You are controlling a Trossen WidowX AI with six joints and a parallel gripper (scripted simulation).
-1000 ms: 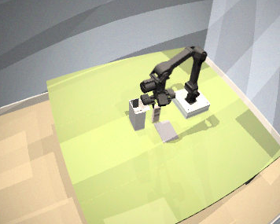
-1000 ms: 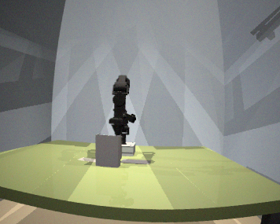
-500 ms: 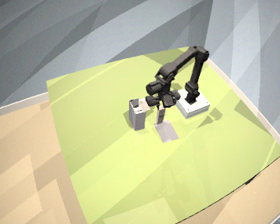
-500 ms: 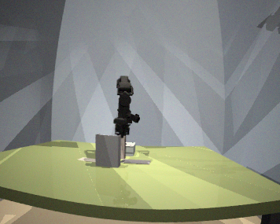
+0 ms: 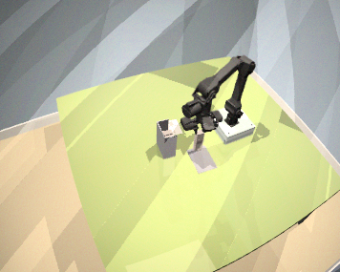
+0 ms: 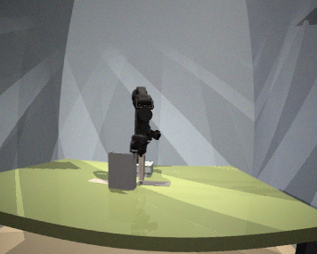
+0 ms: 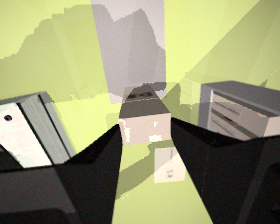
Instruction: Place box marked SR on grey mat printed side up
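so the gripper [image 5: 199, 131] [image 6: 141, 154] [image 7: 144, 125]'s clamped on a box [image 5: 199, 141] [image 6: 142, 167] [image 7: 145, 127], near the grey mat [image 5: 202, 160] [image 6: 156, 184] [image 7: 131, 45]'s edge, with room between it and the bin [image 5: 167, 146] [image 6: 122, 171] [image 7: 205, 107]

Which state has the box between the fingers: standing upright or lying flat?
Upright: in the exterior view, the held box hangs tall and narrow.

Open air lies over the tabletop between the bin [image 5: 167, 146] [image 6: 122, 172] [image 7: 205, 107], whose upright wall stands in the way on one side of the gripper [image 5: 200, 131] [image 6: 141, 154] [image 7: 146, 131], and the white base block [image 5: 237, 134] [image 6: 148, 168] [image 7: 47, 130] on the other, with nothing standing over the grey mat [image 7: 131, 47] beyond the held box's far end in the wrist view.
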